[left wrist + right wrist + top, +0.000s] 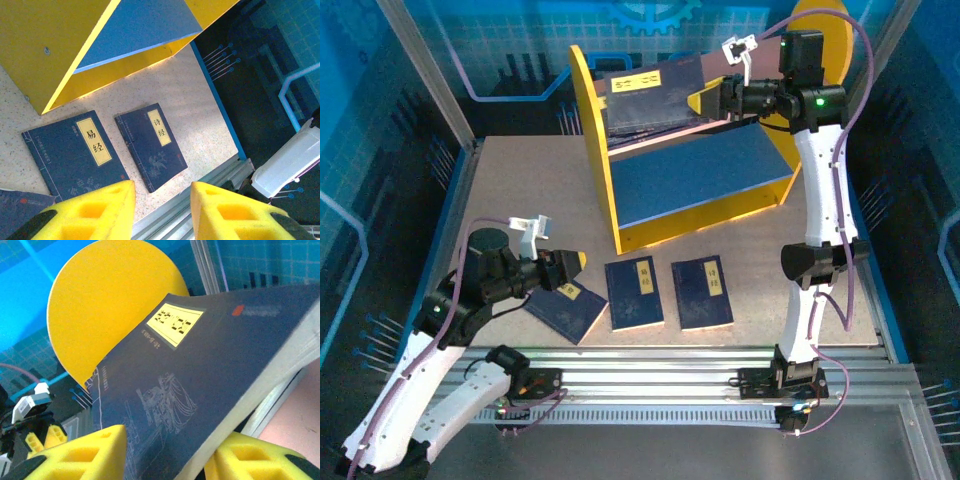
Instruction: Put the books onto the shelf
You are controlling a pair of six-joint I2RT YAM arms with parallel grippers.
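Observation:
The shelf stands at the back of the table, with yellow side panels and a blue lower board. One dark navy book leans tilted on its upper tier. My right gripper is at that book's right end. In the right wrist view the book lies between the parted yellow fingers of the right gripper, open. Three more books lie flat near the front edge. My left gripper hovers over the leftmost one, open and empty.
The shelf's round yellow side panel rises behind the tilted book. A metal rail runs along the table's near edge. Blue walls enclose the table on the left, right and back. Bare tabletop lies left of the shelf.

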